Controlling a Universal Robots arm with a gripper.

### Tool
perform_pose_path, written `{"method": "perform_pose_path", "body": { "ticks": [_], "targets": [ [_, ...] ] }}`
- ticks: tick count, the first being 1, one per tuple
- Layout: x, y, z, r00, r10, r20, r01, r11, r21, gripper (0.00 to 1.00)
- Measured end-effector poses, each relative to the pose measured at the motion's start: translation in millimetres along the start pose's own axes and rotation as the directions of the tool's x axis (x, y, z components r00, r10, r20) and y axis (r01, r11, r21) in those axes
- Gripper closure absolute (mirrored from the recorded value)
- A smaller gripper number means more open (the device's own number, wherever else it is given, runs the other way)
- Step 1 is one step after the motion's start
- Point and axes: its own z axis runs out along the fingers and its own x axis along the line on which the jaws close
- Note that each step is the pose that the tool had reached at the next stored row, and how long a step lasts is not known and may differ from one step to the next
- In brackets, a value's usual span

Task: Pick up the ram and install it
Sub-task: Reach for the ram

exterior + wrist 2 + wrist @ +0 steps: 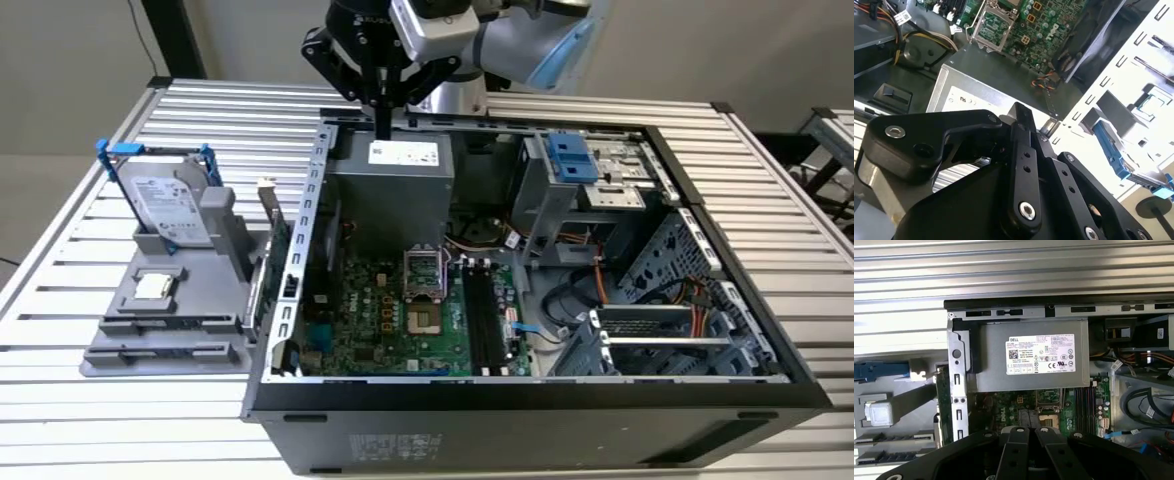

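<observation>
Hand [384, 128] poised above the far rim of the open computer case [320, 200], directly over the grey power supply [391, 170], fingertips pinched fully together with nothing between them. Ram [889, 456], in the first wrist view, lying flat in the end slot of the grey holder [220, 340], the slot farthest from the blue-handled hard drive [174, 210]; holder resting on the slatted surface [80, 420] at the exterior view's left, outside the case and well apart from the hand. Pick-up not yet made, by all appearances. Hazards from here, as a judgement only: reaching the holder with fingertips closed and pressing down on the thin stick instead of straddling it; clipping the upright hard drive or the upright card [271, 225] beside the case wall during any crossing; seizing the stick crooked, leaving it tilted against the motherboard's memory slots [483, 320] and prone to jamming or bending.
</observation>
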Motion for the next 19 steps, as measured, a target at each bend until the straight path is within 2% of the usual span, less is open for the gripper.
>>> {"method": "perform_pose_path", "body": {
  "ticks": [19],
  "targets": [
    [4.7, -0.7, -0.1, 1.0, 0.0, -0.0012, 0.0, 1.0, 0.0001, 1.0]
  ]
}}
